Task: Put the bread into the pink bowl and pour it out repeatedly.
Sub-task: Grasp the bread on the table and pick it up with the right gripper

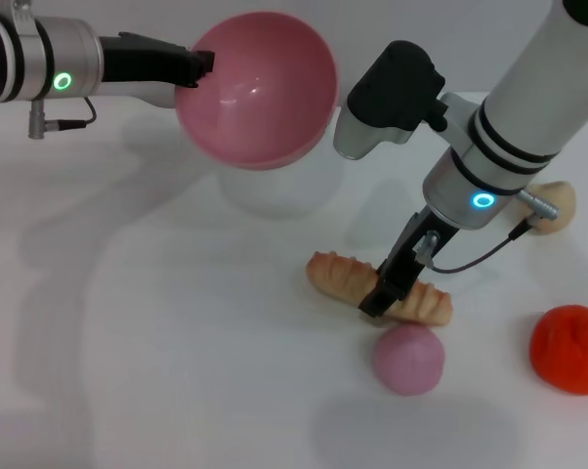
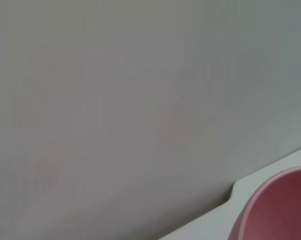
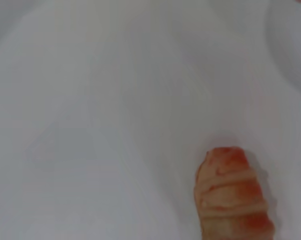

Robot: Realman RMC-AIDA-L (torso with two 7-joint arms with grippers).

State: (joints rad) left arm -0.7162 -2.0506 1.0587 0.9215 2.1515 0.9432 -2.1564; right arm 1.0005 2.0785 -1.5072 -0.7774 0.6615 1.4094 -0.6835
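Your bread (image 1: 338, 277) lies on the white table (image 1: 177, 342) just right of centre in the head view, running slantwise from upper left down to lower right. Your right gripper (image 1: 380, 298) is down on its middle, dark fingers straddling the loaf crosswise; they look to be closing on it, but you cannot tell from here whether they have truly clamped it or only bracket it. The right wrist view shows one striped end of the loaf low and right of centre in the picture, resting on the table.

Your left gripper (image 1: 198, 66) sits in the upper left of the head view, pinched on the rim of the pink bowl (image 1: 265, 88), which it holds raised off the table and tipped so the hollow faces the camera. Nothing is in the bowl that you can see.

Judge the loaf as a light, hollow plastic toy: stiff, ridged, and a bit slick. The ridges should give your fingers purchase, so a grip across the middle is the sound choice; take it near an end and it will likely swing or twist out. Squeeze modestly, since it needs little force.

Mind the neighbours: a pink ball (image 1: 408, 359) lies just below the loaf's lower-right end, an orange-red lump (image 1: 570, 348) at the right edge, and a beige lump (image 1: 556, 205) above that.
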